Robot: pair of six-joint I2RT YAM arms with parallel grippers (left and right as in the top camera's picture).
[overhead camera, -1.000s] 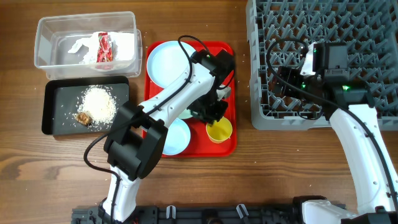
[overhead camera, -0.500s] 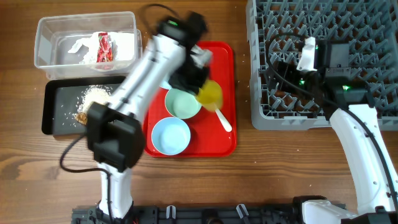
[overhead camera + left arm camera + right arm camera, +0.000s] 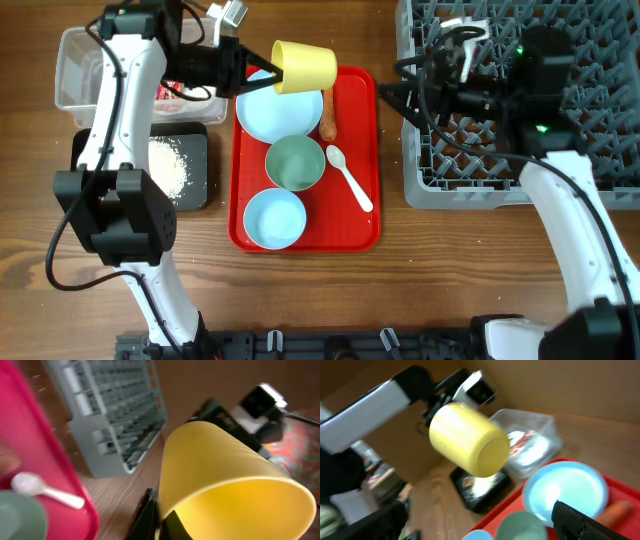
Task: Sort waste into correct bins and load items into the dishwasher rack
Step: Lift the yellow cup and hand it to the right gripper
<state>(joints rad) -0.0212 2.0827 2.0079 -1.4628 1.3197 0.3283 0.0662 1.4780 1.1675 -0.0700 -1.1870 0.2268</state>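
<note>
The red serving tray (image 3: 350, 228) lies flat on the wooden counter (image 3: 470, 270) at the middle of the overhead frame, long sides running top to bottom, with a raised rim and rounded corners. The counter's brown grain runs left to right. The left wrist view shows the tray's edge (image 3: 35, 445) blurred at far left. The right wrist view shows it at lower right (image 3: 626, 491).

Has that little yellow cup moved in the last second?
Yes. The yellow cup stood at the near-right corner of the red tray; now the left gripper holds it sideways above the tray's far edge.
</note>
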